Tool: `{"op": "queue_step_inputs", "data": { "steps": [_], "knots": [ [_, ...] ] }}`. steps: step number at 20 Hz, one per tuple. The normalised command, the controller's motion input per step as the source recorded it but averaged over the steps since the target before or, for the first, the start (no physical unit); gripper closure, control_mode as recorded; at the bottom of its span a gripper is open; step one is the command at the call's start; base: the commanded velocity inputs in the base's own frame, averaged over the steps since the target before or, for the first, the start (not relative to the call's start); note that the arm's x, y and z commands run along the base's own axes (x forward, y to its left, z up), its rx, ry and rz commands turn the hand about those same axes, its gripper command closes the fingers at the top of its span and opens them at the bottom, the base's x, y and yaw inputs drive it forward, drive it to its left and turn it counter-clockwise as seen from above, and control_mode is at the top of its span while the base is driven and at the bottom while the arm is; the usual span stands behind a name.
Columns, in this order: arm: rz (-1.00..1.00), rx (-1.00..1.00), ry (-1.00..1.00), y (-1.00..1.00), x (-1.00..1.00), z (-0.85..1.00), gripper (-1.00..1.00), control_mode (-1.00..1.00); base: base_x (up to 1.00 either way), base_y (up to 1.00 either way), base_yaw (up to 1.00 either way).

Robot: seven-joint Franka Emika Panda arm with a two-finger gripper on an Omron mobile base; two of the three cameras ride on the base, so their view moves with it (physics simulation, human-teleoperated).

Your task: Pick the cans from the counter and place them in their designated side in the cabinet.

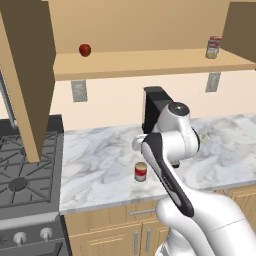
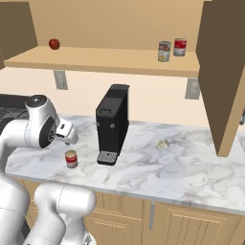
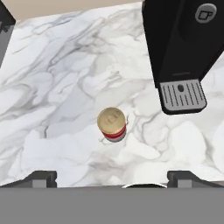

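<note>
A small can [image 3: 112, 124] with a red label band and pale top stands upright on the white marble counter [image 3: 57, 87], left of a black coffee machine. It is the same can [image 1: 141, 171] near the counter's front edge, and the can [image 2: 72, 159] below my hand. My gripper [image 3: 112, 183] hovers above it, open, with nothing between the fingertips [image 3: 41, 178]. On the cabinet shelf [image 2: 105, 60], two cans stand at the right end: a yellowish one [image 2: 164, 51] and a red-and-grey one [image 2: 180, 47]. They overlap as cans [image 1: 214, 47] from the left.
The coffee machine [image 2: 112, 124] stands right beside the can. A red apple [image 1: 85, 49] sits at the shelf's left end. A gas stove [image 1: 25, 175] lies left of the counter. A small pale object [image 2: 163, 143] rests on the counter further right. Brown cabinet doors [image 2: 222, 72] hang open.
</note>
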Motion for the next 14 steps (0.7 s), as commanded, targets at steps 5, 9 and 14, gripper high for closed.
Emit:
{"op": "queue_step_inputs", "data": {
  "steps": [5,9,14],
  "knots": [
    [0.00,0.00,0.02,0.01,0.11,-0.24,-1.00,-1.00,0.00,0.00,0.00],
    [0.00,0.00,0.00,0.00,0.10,-0.23,-1.00,-1.00,0.00,0.00,0.00],
    [0.00,0.00,0.00,0.02,0.13,-0.25,-1.00,-1.00,0.00,0.00,0.00]
  ]
}}
